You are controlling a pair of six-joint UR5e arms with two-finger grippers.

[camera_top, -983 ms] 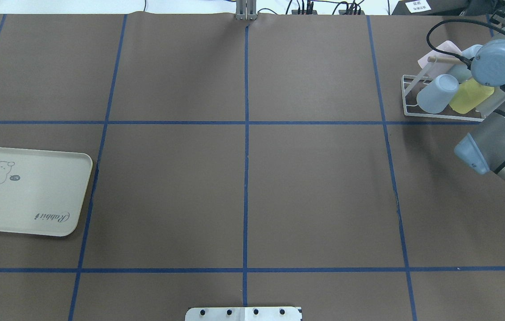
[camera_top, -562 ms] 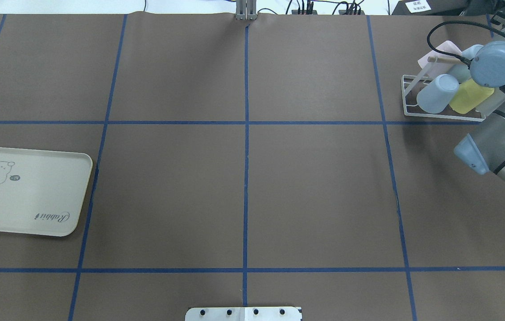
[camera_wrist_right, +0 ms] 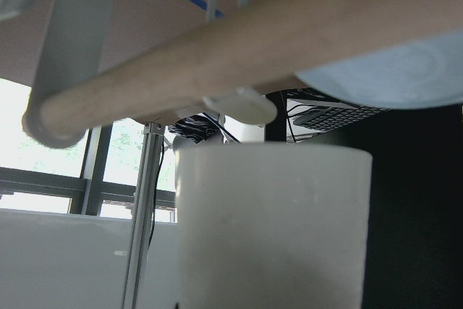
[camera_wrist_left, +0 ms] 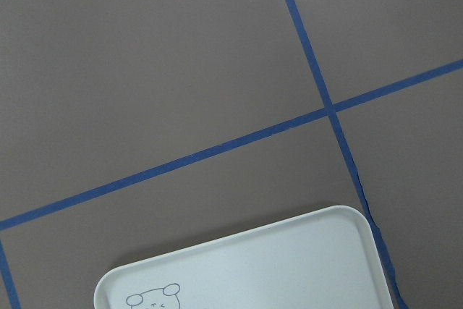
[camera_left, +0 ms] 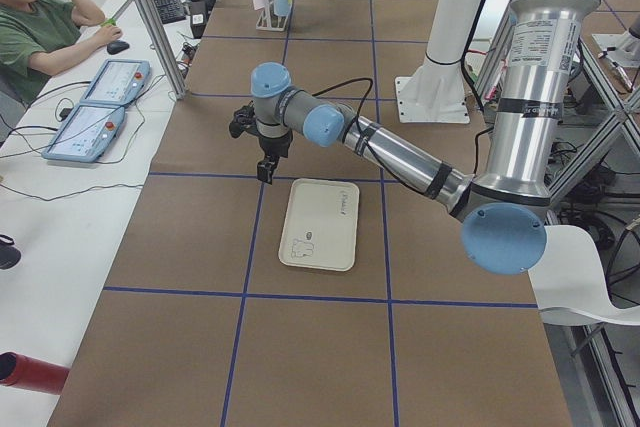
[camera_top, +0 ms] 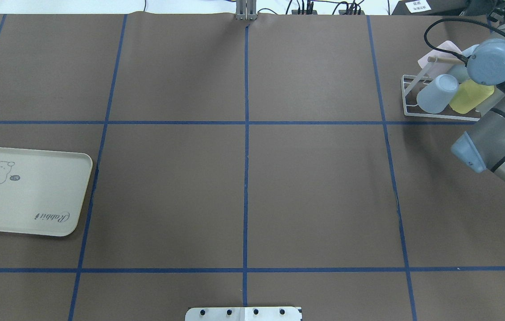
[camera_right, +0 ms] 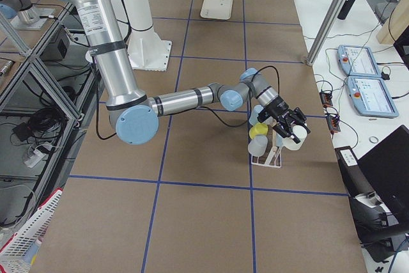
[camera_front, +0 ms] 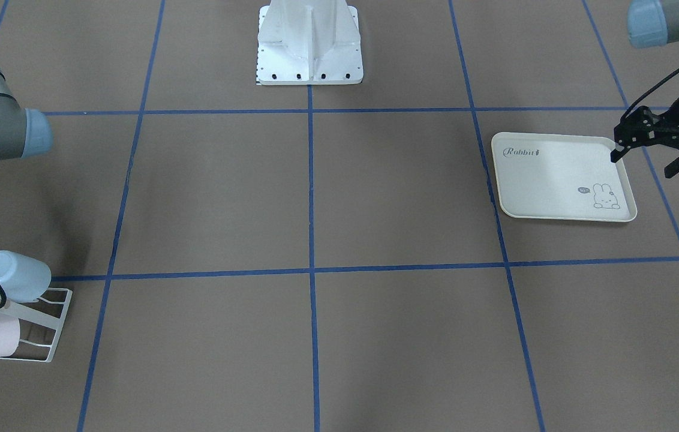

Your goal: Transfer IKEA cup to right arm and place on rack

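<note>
Filling the right wrist view: white IKEA cup (camera_wrist_right: 275, 229), mouth or base close under a wooden dowel (camera_wrist_right: 217, 56) and a round-tipped prong (camera_wrist_right: 242, 106); fingers out of shot

Overhead: right arm (camera_top: 498, 129) reaches over the rack (camera_top: 440, 117) and hides its own gripper; pale blue cup (camera_top: 433, 93) and yellow cup (camera_top: 471, 96) already racked

Exterior right: right gripper (camera_right: 293, 130) at the rack's top, white cup at its tip; clamped or let go, cannot tell

Front-facing: left gripper (camera_front: 641, 167) spread wide, carrying nothing, hanging just beside a corner of the cream tray (camera_front: 555, 204)

Exterior left, left wrist: nothing further to enter

Status, as judged: hand-over to the right arm done; seating the cup on a prong and letting go not confirmed
</note>
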